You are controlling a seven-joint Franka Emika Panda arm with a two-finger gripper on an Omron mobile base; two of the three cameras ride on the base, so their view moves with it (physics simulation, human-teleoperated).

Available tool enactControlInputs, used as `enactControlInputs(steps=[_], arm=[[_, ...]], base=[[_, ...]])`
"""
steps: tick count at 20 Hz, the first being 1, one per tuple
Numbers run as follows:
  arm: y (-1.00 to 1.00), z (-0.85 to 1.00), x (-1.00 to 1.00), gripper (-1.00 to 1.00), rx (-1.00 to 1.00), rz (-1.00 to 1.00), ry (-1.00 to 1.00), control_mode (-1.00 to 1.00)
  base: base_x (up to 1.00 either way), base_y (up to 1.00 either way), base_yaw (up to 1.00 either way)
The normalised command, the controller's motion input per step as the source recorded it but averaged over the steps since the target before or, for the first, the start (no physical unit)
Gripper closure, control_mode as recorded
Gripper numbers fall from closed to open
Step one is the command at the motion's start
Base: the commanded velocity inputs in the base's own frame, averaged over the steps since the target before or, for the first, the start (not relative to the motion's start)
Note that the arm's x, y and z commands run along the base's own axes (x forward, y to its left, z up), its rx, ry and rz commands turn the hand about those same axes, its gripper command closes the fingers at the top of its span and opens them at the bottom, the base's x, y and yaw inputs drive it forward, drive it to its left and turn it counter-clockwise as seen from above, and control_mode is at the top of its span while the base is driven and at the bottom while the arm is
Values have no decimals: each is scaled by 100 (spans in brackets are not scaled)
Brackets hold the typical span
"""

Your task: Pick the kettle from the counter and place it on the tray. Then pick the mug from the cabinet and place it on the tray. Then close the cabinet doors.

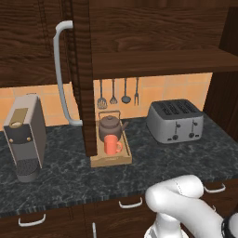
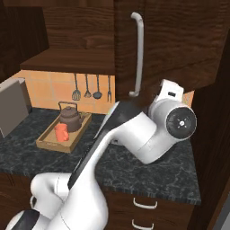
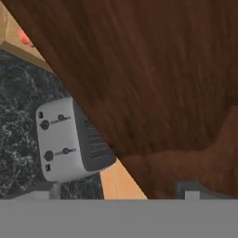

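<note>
The dark kettle (image 1: 110, 126) and the orange-red mug (image 1: 111, 145) both stand on the tan tray (image 1: 110, 161) on the marbled counter (image 1: 65, 176), with the mug in front of the kettle. They also appear as kettle (image 2: 70, 117), mug (image 2: 61, 132) and tray (image 2: 49, 144). The cabinet is open, its shelf (image 1: 158, 61) bare. The left door (image 1: 82, 69) stands out edge-on. My hand is pressed close to the lower part of the right door (image 2: 175, 40). My gripper (image 3: 116, 194) is open, holding nothing, and the door's wood grain (image 3: 153, 74) is right before it.
A silver toaster (image 1: 175, 121) stands on the counter right of the tray, also seen below the hand as toaster (image 3: 69, 139). A coffee machine (image 1: 25, 137) stands at the left. Utensils (image 1: 118, 93) hang on the tiled wall. Drawers (image 1: 130, 203) run under the counter.
</note>
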Motion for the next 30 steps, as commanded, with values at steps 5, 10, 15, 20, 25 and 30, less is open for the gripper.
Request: enactControlInputs(steps=[5, 10, 15, 20, 25, 30], arm=[[46, -1, 90, -100, -1, 0, 26, -100], [36, -3, 100, -100, 0, 0, 13, -100], [33, -11, 100, -100, 0, 0, 1, -100], [32, -10, 100, -100, 0, 0, 0, -100], [22, -2, 98, -100, 0, 0, 0, -100], [15, -11, 90, -100, 0, 0, -5, -100]], base=[[0, 0, 0], [0, 0, 0], [0, 0, 0], [0, 0, 0], [0, 0, 0], [0, 0, 0]])
